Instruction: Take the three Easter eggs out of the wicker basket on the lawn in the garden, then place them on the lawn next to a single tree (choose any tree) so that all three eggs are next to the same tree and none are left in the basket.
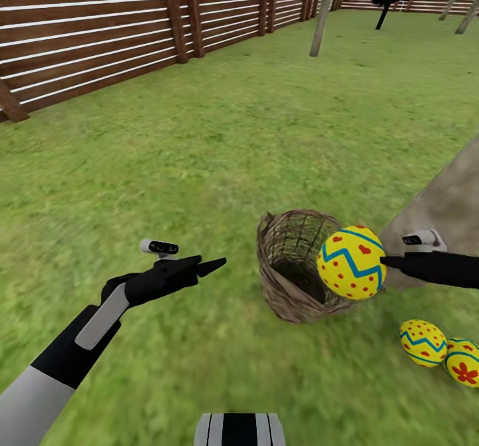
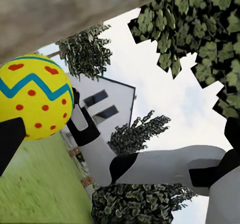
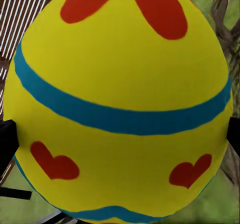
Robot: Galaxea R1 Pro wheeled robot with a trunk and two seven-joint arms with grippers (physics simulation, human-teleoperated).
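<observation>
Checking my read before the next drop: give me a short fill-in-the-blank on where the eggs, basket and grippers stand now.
1. The right gripper holds one ____.
2. The number of eggs lying on the grass beside the trunk is ____.
3. The basket now looks ____ inside.
4. The left gripper holds ____.

Missing words: egg; two (one, another); empty; nothing.
</observation>
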